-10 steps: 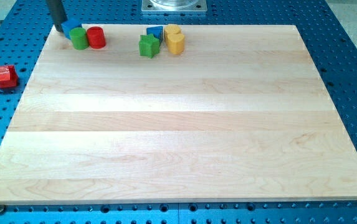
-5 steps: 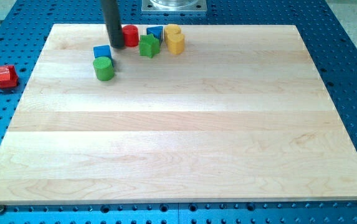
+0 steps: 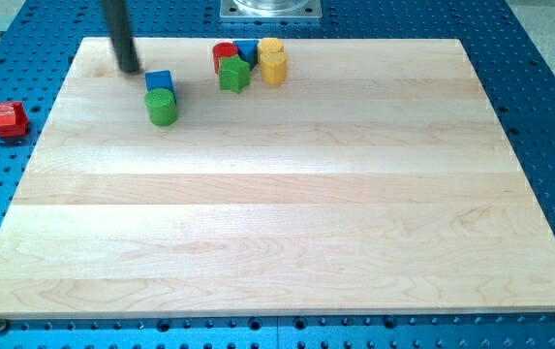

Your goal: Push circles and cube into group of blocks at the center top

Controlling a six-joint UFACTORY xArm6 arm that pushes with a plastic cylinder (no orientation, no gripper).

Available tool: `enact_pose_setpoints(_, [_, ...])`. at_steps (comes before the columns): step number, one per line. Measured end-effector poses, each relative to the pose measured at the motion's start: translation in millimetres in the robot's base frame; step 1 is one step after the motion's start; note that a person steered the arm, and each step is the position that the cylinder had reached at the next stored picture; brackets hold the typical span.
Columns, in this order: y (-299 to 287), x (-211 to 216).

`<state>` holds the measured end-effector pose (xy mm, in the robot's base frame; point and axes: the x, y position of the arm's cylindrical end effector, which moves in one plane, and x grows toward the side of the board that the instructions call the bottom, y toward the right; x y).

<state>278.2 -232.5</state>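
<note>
The near part of the counter [image 3: 287, 233], a pale wooden board, is seen set on a blue perforated base [image 3: 548, 116]. Off the board, at the view's left, a red block [image 3: 6, 118] is seen on the blue base, well apart from everything else.

Farther up, toward the view's top left, a green cylinder [image 3: 162, 107] is seen on the board, with a blue cube [image 3: 159, 82] touching it just behind. These two are separated from the group at the center top by a stretch of bare wood.

My tip [image 3: 130, 70] is found to the view's left of the blue cube, slightly above it, near but apart from it; the dark rod is seen rising out of the top of the view. No jaws are carried by this arm, so nothing is grasped.

At the center top, a cluster is formed: a green star [image 3: 233, 74] at the front, a red cylinder [image 3: 224, 54] behind it on the left, a blue block [image 3: 247, 50] behind it, and two yellow blocks [image 3: 273, 60] on the right, one behind the other. All are packed close, touching or nearly so. A grey metal plate [image 3: 271, 9] is seen past the board's far edge.
</note>
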Motion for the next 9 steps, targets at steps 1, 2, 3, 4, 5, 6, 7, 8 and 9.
enact_pose_setpoints(1, [14,35])
enact_pose_setpoints(2, [108,35])
enact_pose_setpoints(3, [79,43])
enact_pose_setpoints(4, [40,74])
enact_pose_setpoints(5, [30,84])
enact_pose_setpoints(6, [40,91])
enact_pose_setpoints(7, [68,98])
enact_pose_setpoints(8, [83,101])
enact_pose_setpoints(9, [88,115])
